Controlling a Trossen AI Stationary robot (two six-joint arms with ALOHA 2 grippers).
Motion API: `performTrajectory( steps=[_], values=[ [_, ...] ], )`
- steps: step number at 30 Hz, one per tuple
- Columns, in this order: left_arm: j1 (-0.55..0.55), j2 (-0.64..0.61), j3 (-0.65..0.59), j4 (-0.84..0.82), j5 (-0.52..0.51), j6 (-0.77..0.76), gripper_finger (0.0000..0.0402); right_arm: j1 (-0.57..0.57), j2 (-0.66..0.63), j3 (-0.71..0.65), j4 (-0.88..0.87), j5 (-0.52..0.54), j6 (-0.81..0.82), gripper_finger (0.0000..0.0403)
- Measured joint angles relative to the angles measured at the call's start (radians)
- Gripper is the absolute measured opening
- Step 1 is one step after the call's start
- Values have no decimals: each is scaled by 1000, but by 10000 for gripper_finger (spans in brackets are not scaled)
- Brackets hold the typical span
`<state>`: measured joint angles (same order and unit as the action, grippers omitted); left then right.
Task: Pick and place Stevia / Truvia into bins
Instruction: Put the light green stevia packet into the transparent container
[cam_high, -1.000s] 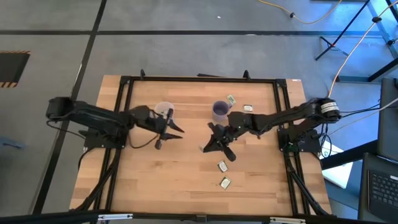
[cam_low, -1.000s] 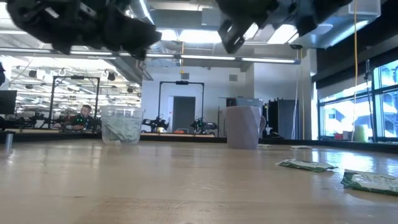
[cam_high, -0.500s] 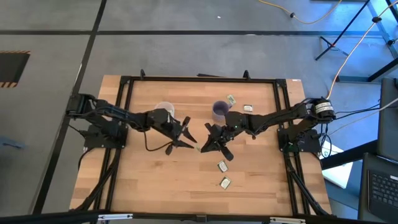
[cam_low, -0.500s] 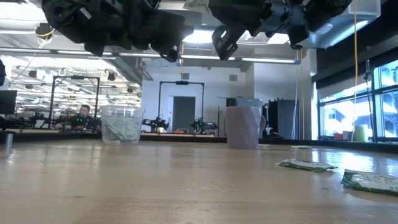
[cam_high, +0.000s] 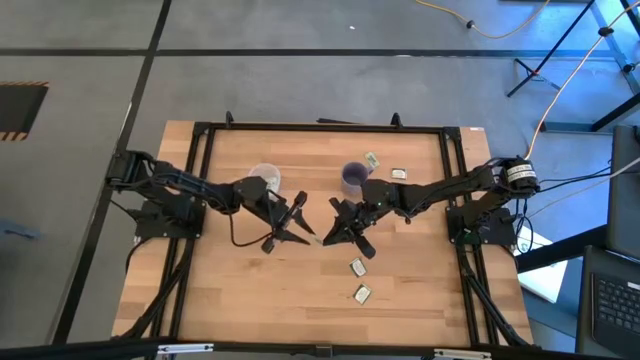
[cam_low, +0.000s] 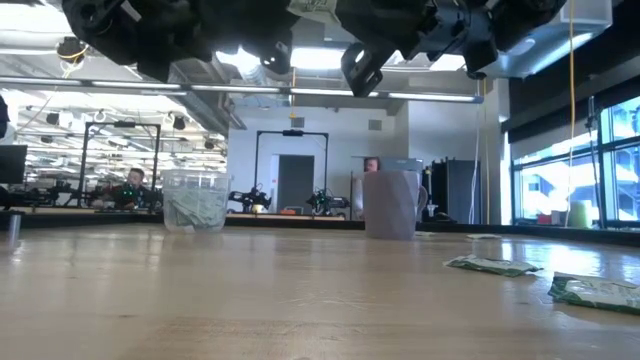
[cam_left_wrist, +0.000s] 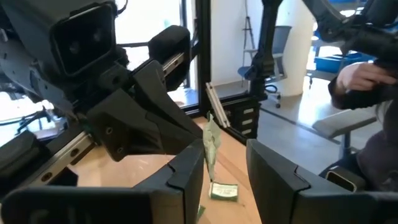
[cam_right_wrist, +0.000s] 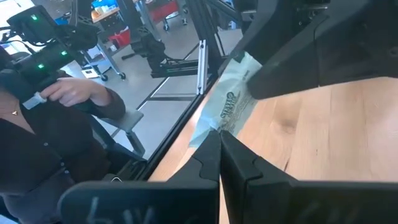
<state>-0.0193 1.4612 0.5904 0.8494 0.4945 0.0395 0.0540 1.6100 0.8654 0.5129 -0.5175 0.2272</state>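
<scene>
Handover point mid-table: both grippers meet over one sweetener packet.

From above I see the left gripper (cam_high: 296, 222) and right gripper (cam_high: 338, 225) nearly tip to tip, the packet (cam_high: 318, 240) between them; the clear cup (cam_high: 263, 178) sits behind the left gripper, the purple-grey mug (cam_high: 354, 177) behind the right, and two loose packets (cam_high: 357, 267) lie on the table (cam_high: 240, 290) nearer than the right gripper. At table level both arms hang above the cup (cam_low: 195, 200) and mug (cam_low: 391, 204). My left wrist camera shows its fingers (cam_left_wrist: 186, 171) spread, the packet (cam_left_wrist: 212, 144) upright between them. My right wrist camera shows its fingers (cam_right_wrist: 205, 158) pressed together, pinching the packet's (cam_right_wrist: 229, 107) corner.
</scene>
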Motion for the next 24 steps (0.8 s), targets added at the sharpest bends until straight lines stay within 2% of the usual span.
performTrajectory(
  steps=[5, 16, 20, 24],
  values=[
    [0, 0, 0, 0, -7, 0, 98, 0, 0, 0, 0, 0, 0, 3],
    [1, 0, 0, 0, -6, 0, 12, 0, 0, 0, 1, 1, 0, 3],
    [1, 0, 0, 0, -6, 0, 8, 0, -1, 0, 5, 0, 6, 11],
    [1, 0, 0, -4, -6, 0, 11, 2, -1, 0, 6, 0, 8, 45]
  ],
)
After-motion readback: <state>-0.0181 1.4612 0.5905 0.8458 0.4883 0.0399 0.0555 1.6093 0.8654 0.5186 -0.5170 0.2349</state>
